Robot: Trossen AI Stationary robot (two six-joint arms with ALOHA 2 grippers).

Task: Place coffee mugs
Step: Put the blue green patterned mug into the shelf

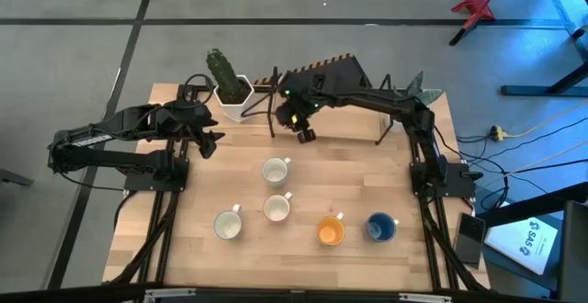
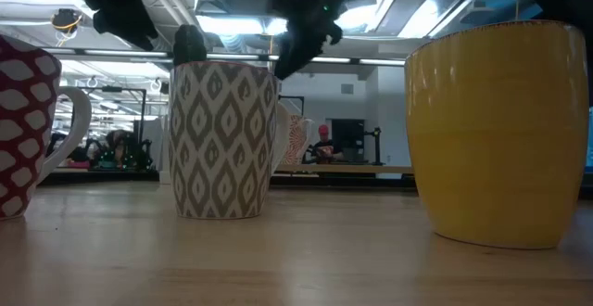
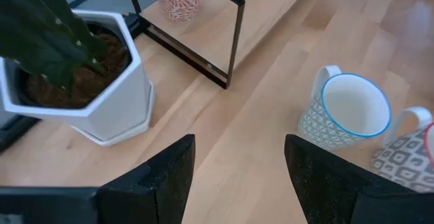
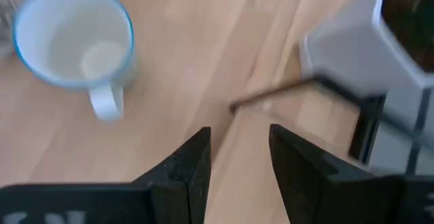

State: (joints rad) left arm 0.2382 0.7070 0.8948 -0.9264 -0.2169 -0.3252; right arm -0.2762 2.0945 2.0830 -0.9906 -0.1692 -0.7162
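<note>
Here, 6 coffee mugs point(image 1: 275, 171) upright, 1 orange, 1 blue; both grippers' jaws spread, empty.

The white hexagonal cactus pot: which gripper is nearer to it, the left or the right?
Left. The left gripper hangs just in front of the cactus pot, on its left; the right gripper is farther off, on the pot's right.

Left arm extends from the table's left edge toward the back; left gripper point(image 1: 209, 141) hangs above the back-left area, fingers point(image 3: 160, 183) spread apart. Right arm reaches from the right edge across the back; right gripper point(image 1: 304, 133) hovers near the back centre, fingers point(image 4: 184, 166) parted.
</note>
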